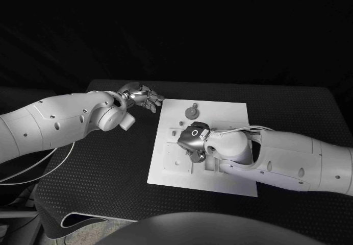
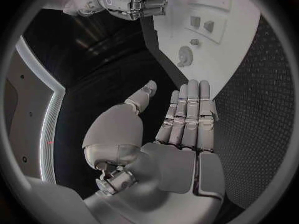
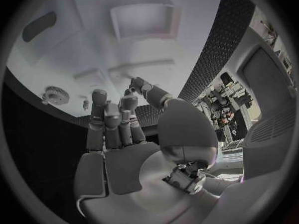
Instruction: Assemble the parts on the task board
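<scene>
The white task board (image 1: 221, 115) lies in the middle of the black table. A round toothed part (image 1: 193, 109) rests near its far edge, also seen as the toothed part (image 2: 184, 55) and the toothed part (image 3: 54, 93). Small raised blocks (image 2: 202, 23) stand on the board. My right hand (image 1: 193, 141) is over the board's middle, fingers bent down toward its surface with nothing visibly held; in the right wrist view the hand (image 3: 118, 129) has its thumb tip close to a low raised piece (image 3: 143, 67). My left hand (image 1: 143, 97) hovers beside the board's far left corner, fingers (image 2: 190, 109) straight and together, empty.
The black textured table (image 1: 96, 178) extends around the board on all sides. A white cable (image 1: 36, 168) hangs under my left arm at the table's left side. My right forearm (image 1: 294, 161) covers the board's near right part.
</scene>
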`<state>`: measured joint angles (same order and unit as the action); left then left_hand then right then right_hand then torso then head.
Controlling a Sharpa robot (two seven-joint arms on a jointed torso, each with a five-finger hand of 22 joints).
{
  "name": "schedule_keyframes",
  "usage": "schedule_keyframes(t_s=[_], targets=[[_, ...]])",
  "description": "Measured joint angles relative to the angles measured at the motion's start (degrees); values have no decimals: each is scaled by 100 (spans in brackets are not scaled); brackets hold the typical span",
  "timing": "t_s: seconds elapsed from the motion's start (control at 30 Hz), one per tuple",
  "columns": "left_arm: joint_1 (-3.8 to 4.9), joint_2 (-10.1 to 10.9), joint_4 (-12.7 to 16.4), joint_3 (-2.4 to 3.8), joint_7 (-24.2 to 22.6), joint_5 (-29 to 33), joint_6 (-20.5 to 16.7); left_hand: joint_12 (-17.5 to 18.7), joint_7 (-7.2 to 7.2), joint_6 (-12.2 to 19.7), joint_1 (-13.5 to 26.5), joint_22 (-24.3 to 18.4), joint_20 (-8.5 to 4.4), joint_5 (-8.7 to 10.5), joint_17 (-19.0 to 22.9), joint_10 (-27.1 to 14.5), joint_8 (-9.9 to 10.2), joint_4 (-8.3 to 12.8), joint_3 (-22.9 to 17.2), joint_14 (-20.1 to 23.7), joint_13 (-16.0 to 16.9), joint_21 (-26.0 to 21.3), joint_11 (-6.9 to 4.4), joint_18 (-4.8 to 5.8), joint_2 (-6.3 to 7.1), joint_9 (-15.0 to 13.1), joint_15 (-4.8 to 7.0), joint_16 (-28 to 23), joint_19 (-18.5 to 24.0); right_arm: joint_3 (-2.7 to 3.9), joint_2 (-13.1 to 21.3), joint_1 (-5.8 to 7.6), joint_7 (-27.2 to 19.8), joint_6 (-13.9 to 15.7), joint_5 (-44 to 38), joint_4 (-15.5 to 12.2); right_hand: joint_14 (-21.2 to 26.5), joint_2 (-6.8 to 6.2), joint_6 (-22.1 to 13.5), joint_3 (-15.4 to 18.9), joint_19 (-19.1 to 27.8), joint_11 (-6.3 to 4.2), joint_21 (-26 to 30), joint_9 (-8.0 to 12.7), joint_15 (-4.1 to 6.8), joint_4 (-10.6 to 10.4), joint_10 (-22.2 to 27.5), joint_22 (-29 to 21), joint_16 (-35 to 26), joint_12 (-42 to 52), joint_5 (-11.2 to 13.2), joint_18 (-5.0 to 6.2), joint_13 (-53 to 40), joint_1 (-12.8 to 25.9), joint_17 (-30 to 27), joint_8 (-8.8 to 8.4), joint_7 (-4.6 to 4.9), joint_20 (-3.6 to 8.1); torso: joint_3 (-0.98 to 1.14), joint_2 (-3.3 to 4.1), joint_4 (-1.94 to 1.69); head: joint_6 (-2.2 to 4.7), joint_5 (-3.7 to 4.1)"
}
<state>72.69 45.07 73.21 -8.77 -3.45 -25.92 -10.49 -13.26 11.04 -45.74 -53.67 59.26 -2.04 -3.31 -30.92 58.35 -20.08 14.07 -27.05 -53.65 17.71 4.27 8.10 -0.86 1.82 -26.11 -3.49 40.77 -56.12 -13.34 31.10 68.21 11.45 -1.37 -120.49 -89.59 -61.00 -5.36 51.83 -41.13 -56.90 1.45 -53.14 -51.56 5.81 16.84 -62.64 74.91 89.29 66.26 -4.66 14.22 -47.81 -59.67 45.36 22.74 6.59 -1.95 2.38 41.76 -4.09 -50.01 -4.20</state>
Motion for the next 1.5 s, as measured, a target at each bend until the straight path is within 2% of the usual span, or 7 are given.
schedule_keyframes(t_s=[1.5], targets=[[0, -13, -13, 0, 2, 3, 0, 0, 18, 18, 0, -4, 0, 0, -19, -20, -1, 0, 0, 0, -1, 0, 20, 0, 0, 10, 0, -22, 0, -12, -50, -50, -35, -32, 39, 20, 0, 0, 0, -16, 0, 0, 0, -11, 0, 16, 0, -1, 0, 0, 0, 0, 16, 0, 0, -24, 0, 0, -1, -2, 0, 0, -24]])
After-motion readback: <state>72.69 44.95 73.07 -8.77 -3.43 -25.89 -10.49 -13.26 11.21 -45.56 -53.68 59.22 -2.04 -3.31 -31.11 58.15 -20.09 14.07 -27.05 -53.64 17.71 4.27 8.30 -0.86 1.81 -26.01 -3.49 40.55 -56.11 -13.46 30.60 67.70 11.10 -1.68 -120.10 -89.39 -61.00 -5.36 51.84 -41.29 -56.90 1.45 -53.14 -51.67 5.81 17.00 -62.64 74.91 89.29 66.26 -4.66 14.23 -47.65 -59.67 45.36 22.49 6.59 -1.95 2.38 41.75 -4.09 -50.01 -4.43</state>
